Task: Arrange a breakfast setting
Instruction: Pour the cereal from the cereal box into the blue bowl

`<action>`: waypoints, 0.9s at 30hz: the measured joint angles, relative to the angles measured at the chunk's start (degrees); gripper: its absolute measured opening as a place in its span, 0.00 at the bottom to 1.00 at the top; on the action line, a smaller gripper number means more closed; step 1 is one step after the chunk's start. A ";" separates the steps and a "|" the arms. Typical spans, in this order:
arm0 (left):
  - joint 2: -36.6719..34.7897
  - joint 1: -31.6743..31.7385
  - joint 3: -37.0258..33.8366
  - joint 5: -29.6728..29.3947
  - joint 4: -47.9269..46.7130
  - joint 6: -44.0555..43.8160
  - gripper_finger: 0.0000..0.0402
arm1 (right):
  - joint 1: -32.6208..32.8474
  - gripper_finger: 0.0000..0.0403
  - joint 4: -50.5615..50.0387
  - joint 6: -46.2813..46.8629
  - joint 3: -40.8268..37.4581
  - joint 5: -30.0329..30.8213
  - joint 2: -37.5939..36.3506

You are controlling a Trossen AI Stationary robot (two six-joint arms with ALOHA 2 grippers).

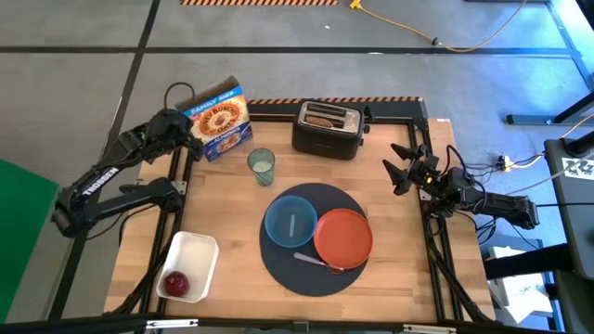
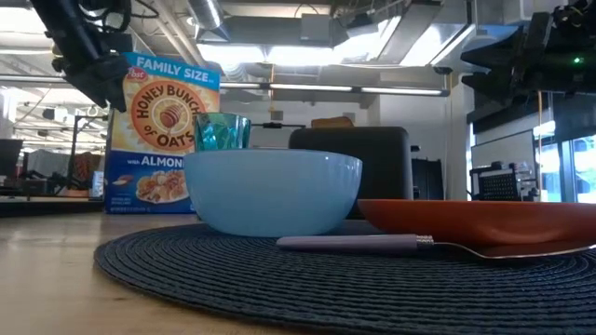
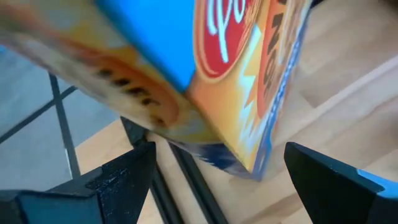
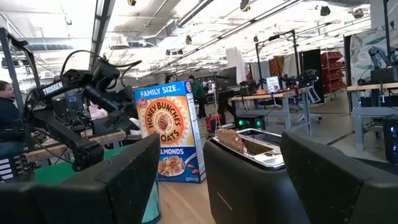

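Nearby, cereal box (image 1: pixel 223 120) & toaster (image 1: pixel 327 128) behind mat (image 1: pixel 278 264).

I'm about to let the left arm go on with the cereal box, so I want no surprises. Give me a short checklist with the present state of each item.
1. Left tool open at the cereal box: ok; fingers are beside its left side.
2. Box upright on the table: ok.
3. Blue bowl on the round dark mat, empty: ok.
4. Greenish glass stands between box and bowl: not ok, in the likely path.
5. Right tool open, away by the toaster: ok.
6. Box top opened for pouring: cannot tell.
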 joint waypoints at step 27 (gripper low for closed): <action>11.43 4.59 0.00 9.93 1.61 3.43 0.80 | 0.00 0.80 -0.91 0.04 0.00 -2.99 -0.01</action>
